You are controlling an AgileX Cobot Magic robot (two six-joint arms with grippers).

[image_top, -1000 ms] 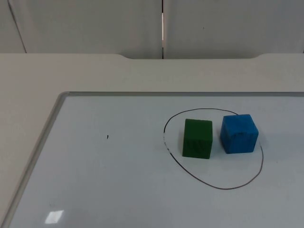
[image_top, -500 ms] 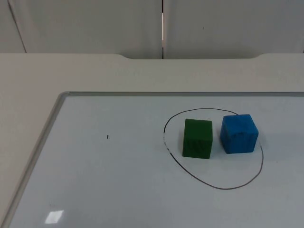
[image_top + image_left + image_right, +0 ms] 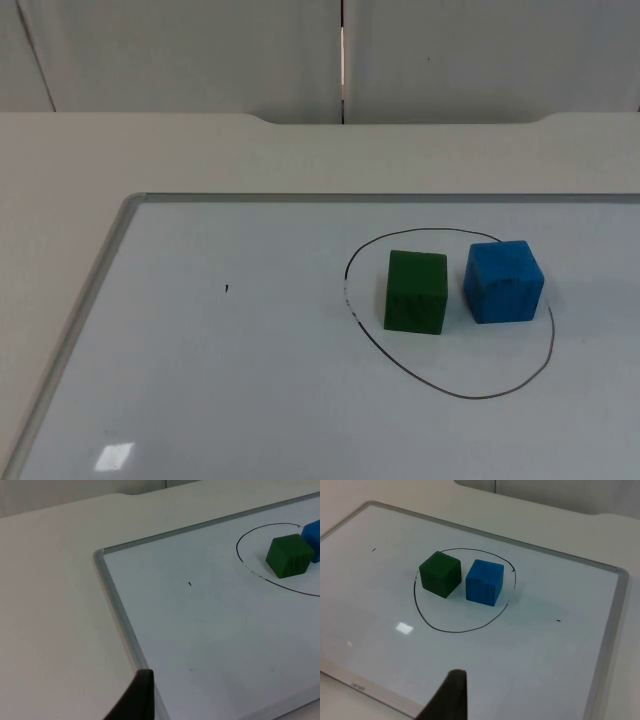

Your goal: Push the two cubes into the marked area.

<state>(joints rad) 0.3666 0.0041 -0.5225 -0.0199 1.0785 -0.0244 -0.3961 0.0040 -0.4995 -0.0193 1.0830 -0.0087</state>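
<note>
Both inside the marked circle (image 3: pixel 450 314): green cube (image 3: pixel 416 291) just beside blue cube (image 3: pixel 504 281). Left gripper (image 3: pixel 136 698) and right gripper (image 3: pixel 451 696) well apart from the circle, finger state impossible to tell.

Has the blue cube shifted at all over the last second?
No. The blue cube sits at the same spot inside the drawn circle, beside the green cube.

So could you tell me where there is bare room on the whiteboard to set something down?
The widest bare patch lies between the whiteboard's left frame and the drawn circle. Inside the circle it is crowded: the green cube and blue cube stand side by side.
</note>
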